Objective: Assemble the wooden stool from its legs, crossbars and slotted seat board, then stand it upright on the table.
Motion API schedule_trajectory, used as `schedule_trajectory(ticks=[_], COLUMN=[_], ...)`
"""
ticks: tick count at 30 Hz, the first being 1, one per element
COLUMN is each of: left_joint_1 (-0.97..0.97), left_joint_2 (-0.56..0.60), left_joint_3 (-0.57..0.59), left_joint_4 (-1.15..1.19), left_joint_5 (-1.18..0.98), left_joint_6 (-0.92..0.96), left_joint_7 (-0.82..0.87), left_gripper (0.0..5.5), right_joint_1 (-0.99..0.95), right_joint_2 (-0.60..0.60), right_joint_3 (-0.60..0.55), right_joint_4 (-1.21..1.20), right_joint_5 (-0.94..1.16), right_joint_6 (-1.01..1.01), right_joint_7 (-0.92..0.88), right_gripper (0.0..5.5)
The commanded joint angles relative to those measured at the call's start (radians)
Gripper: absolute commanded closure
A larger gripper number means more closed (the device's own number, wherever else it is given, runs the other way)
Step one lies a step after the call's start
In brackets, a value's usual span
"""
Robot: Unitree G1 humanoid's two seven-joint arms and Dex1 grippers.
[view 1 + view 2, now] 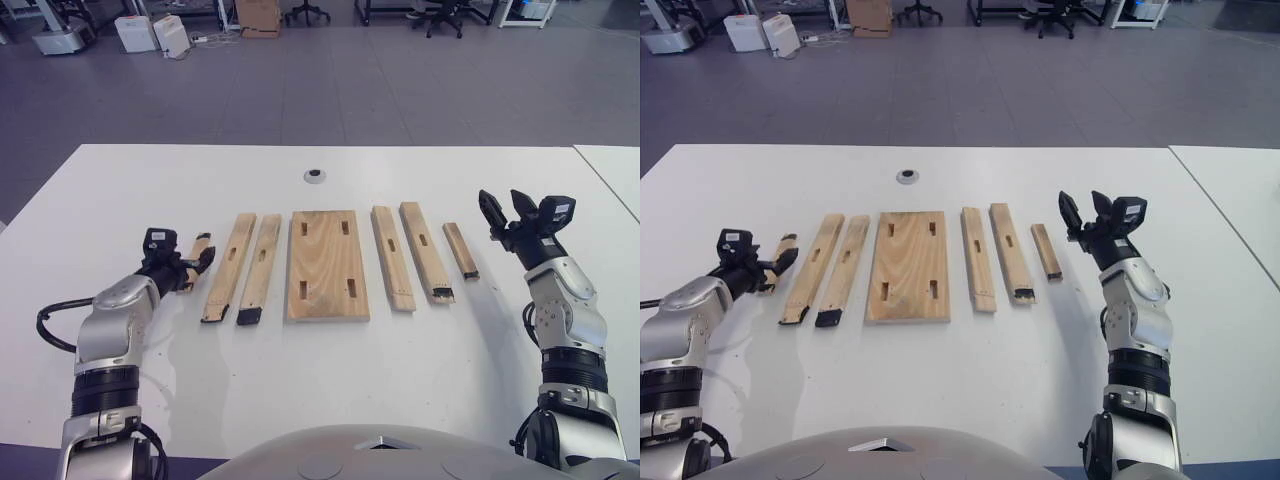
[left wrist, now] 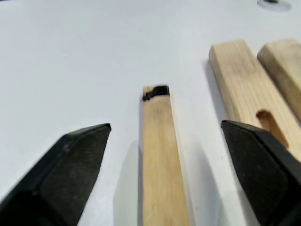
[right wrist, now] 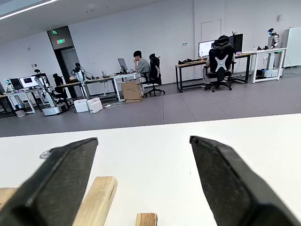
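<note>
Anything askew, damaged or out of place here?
Nothing stands out. The pale slotted wooden seat board lies flat, long slotted legs and short crossbars in a tidy row either side; the open left gripper straddles the leftmost crossbar.

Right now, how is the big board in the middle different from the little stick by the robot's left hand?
The seat board is wide with four slots; the short crossbar is narrow, plain on top, with a black end. The seat board lies untouched mid-table; the short crossbar lies between the open fingers of the left gripper. Both are pale wood, flat on the table.
</note>
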Motion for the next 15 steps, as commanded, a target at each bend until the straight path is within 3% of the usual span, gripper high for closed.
schedule_trajectory(ticks=[1,6,10,15], left_joint_1=[0.057,0.085,0.122,0.086], left_joint_2=[0.023,0.025,0.066,0.048], left_joint_3=[-0.013,-0.009,-0.046,-0.028], left_joint_4=[0.001,0.002,0.065,0.134], left_joint_5=[0.024,0.009,0.068,0.05], left_joint_6=[0.024,0.044,0.031,-0.063], left_joint_7=[0.0,-0.016,-0.016,-0.012], left_gripper=[1.86,2.64,3.59,4.18], right_joint_1=[0.018,0.012,-0.012,-0.035], right_joint_2=[-0.001,-0.001,-0.004,-0.006], right_joint_3=[0.009,0.023,0.022,0.04], right_joint_4=[-0.01,-0.001,0.017,0.012], right_joint_5=[-0.021,-0.045,-0.044,-0.05], right_joint_6=[0.002,0.003,0.029,0.049], right_joint_7=[-0.001,-0.005,-0.017,-0.012], right_gripper=[1.86,1.86,1.86,1.86])
